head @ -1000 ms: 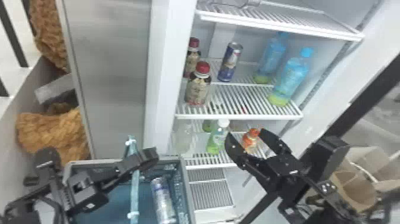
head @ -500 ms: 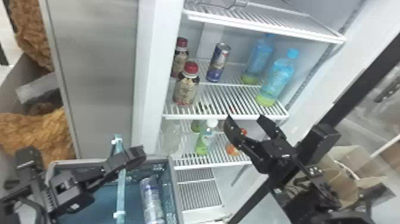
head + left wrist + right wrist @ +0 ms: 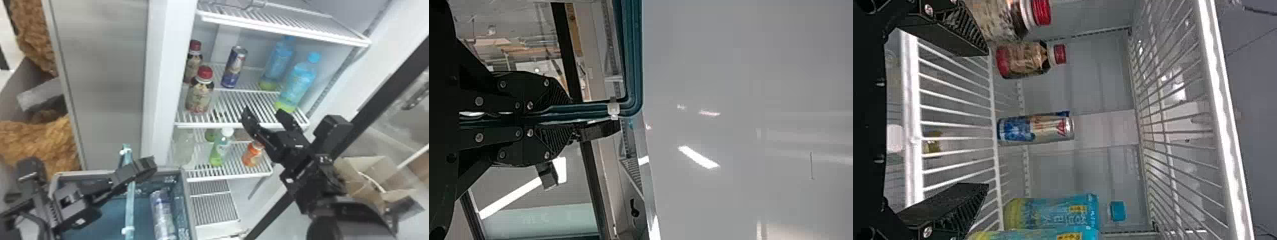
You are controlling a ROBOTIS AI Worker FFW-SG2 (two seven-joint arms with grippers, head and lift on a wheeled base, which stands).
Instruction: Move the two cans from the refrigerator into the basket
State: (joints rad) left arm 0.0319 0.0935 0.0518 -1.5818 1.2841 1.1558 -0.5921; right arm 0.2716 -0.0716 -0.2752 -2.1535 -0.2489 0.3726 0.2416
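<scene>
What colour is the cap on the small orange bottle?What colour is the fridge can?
Can: blue and silver, some red; best in right wrist view.

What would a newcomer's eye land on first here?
Probably the lone can on the fridge shelf, upright between red-capped bottles on the left and blue bottles on the right, with the open right gripper in front. Next, the clear plastic bottle inside the basket, lower left, and the left gripper clamped on the basket handle.
</scene>
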